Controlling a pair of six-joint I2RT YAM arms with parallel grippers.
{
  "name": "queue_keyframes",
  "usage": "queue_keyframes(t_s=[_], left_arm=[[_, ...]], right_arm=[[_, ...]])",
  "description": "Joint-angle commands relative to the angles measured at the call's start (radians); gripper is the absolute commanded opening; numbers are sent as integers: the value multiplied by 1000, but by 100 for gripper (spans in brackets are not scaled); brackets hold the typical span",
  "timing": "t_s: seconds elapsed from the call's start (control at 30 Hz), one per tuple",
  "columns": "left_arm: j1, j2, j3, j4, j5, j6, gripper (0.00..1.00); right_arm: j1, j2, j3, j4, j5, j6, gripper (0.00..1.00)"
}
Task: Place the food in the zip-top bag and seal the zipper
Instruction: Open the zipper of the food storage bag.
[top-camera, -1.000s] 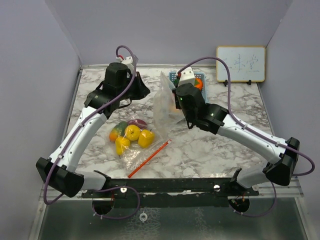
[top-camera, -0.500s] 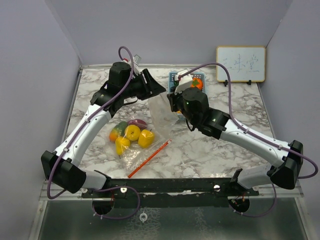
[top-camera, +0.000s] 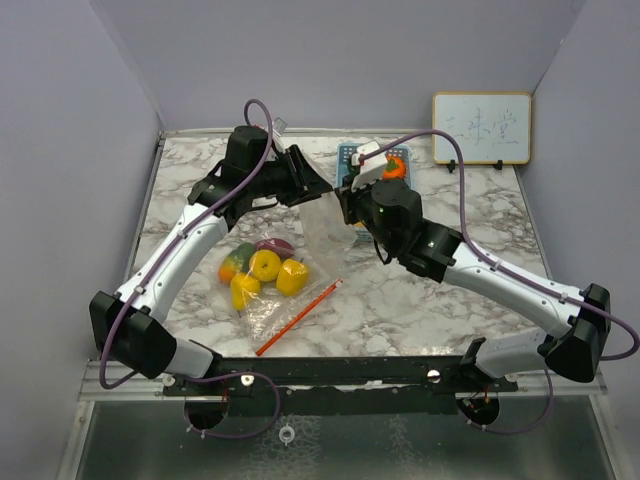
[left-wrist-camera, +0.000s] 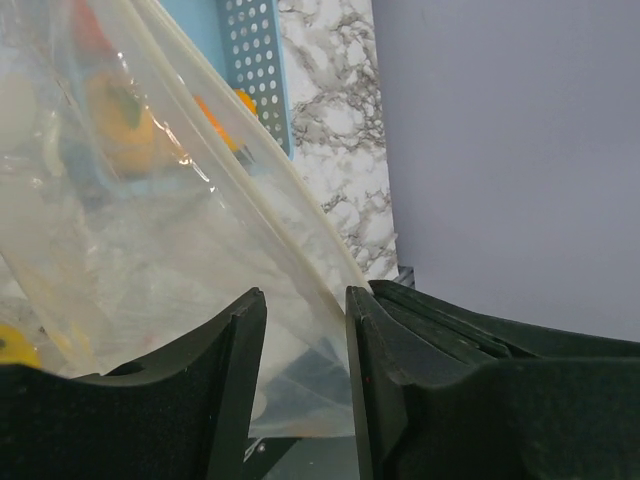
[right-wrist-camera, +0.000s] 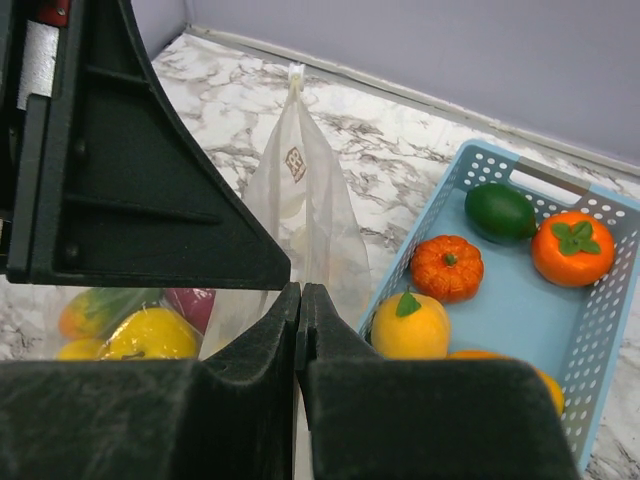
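The right gripper was clamped shut on the zip-top bag's raised edge. The left gripper stood partly open astride its rim, holding nothing firmly. Yellow toy fruits lay inside the bag, and a toy pumpkin sat in the light blue basket.

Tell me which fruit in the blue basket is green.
The smooth dark green one, by the handle slot of the basket; the other pieces there are orange or yellow-orange.
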Motion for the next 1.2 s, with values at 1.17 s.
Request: queue_keyframes(t_s=[1.17], left_arm=[[-4, 75, 174, -80, 15, -47, 39]], right_arm=[[4, -100, -113, 142, -31, -174, 2]])
